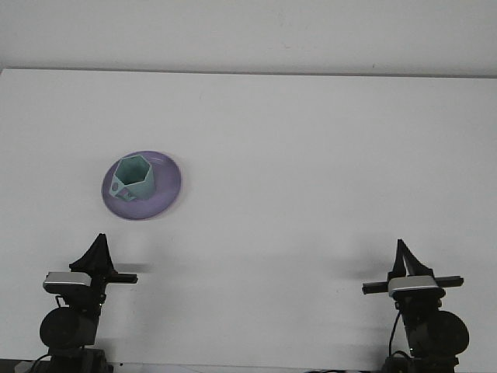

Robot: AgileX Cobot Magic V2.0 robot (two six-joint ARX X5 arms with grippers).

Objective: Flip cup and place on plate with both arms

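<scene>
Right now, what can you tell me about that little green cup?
The cup is pale mint green with a hexagonal rim and flat, faceted sides, and it looks like glazed ceramic. It stands upright, mouth open upward, with a small ring handle low on its left side. It rests on the purple plate, slightly left of the plate's centre, on the table's left half. Nothing else touches it; both arms sit far off.

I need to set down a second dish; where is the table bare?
The white table is bare right of the purple plate, which holds the teal hexagonal cup, and behind it. Only that left spot is occupied.
</scene>
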